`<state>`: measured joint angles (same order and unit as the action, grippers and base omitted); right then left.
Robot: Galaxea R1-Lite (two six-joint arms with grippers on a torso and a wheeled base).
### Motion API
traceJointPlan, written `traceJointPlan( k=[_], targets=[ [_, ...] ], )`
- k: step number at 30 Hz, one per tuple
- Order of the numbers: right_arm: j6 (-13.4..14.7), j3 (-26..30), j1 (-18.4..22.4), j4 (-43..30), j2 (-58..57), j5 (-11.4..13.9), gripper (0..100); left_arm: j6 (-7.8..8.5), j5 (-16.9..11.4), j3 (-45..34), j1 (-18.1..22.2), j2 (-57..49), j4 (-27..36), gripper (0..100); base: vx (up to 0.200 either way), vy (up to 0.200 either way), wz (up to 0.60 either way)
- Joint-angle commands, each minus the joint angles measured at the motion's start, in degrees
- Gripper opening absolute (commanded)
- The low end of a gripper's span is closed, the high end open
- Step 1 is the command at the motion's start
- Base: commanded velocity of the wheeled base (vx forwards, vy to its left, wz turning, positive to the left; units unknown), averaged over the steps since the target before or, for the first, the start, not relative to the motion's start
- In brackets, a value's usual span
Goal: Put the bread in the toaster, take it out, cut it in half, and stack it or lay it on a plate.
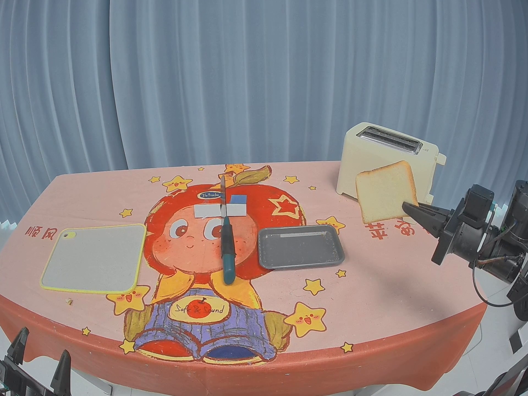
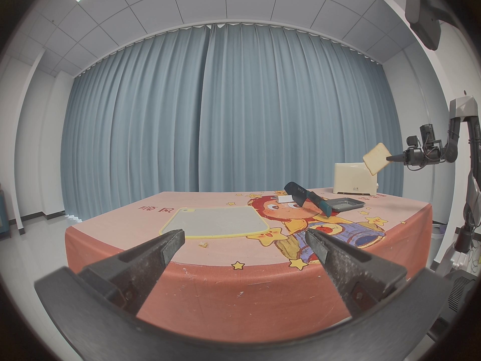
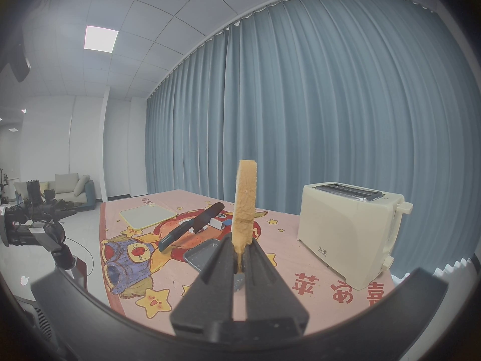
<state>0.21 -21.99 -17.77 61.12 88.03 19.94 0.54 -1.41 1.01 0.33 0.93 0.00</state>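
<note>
A pink cartoon-printed tablecloth [image 1: 385,281] lies before a pleated blue-grey curtain [image 1: 264,56], a pale sofa [image 3: 70,182] farther off.

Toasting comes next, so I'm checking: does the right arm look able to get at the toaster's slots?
Probably yes: the right gripper, shut on the bread, is near the toaster, and nothing covers its top slots.
</note>
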Motion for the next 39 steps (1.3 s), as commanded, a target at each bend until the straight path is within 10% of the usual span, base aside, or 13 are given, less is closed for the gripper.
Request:
traceJointPlan(
  k=[1,21,39],
  targets=[
    [0.0,0.1,-0.1,0.0,-0.8,0.0,0,-0.01,0.0,-1.0,0.0,-0.3,0.0,100,0.000,0.000,0.00],
    [0.1,0.2,0.1,0.0,0.0,0.0,0,0.08,0.1,-1.0,0.0,-0.3,0.0,100,0.000,0.000,0.00],
    [0.1,0.0,0.2,0.0,-0.1,0.0,0,-0.18,0.1,-1.0,-0.1,-0.3,0.0,100,0.000,-0.200,0.00]
  ],
)
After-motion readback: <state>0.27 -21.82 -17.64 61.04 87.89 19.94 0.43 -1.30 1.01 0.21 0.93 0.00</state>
